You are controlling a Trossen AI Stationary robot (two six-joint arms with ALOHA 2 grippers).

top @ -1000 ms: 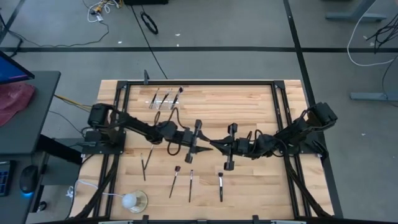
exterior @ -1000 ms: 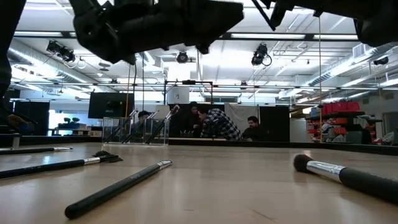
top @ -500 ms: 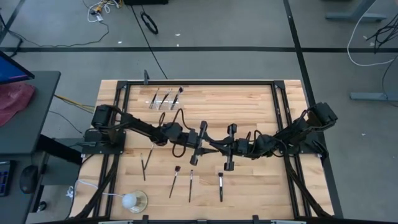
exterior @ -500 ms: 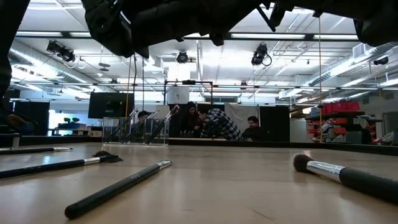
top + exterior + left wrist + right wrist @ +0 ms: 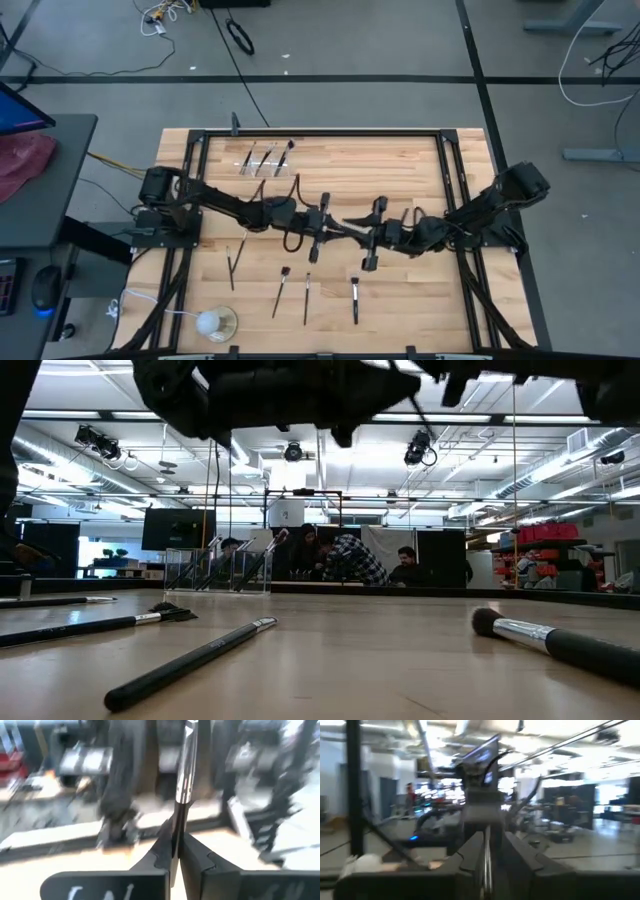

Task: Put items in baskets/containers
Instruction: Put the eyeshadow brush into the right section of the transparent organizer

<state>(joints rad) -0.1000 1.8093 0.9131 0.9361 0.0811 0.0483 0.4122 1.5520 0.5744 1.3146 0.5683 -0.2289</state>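
A slim makeup brush (image 5: 350,226) hangs in the air over the table's middle, between my two grippers. My left gripper (image 5: 333,224) reaches in from the left and my right gripper (image 5: 368,232) from the right; the left is shut on this brush and the right is letting go of it. The left wrist view shows its dark handle and silver ferrule (image 5: 185,770). Several more brushes (image 5: 307,295) lie flat on the near part of the table, and they show close up in the low view (image 5: 190,665). The clear holder (image 5: 265,158) stands near the far edge with a few brushes in it. My left gripper (image 5: 176,855) pinches the brush's dark handle (image 5: 176,827) between its two fingers, just behind the silver ferrule. It comes level from the table's left, with the fingers lying along the brush. The brush is lifted clear and sticks straight out ahead of the fingers. My right gripper (image 5: 487,855) is opening to let go of a thin pale stretch of the brush (image 5: 486,847) between its two fingers. It comes level from the table's right and lies along the brush. The brush is clear of the table and points at the other gripper.
A white ball on a clear round base (image 5: 212,322) sits at the near left corner with a cord. Black frame rails (image 5: 320,133) run along the table's edges. Bare wood lies between the holder and the arms. People sit in the room behind the table (image 5: 350,560).
My left gripper has moved a little toward the table's right, closer to my right gripper. The brush has stayed in the air between them. The brushes on the table have not moved.
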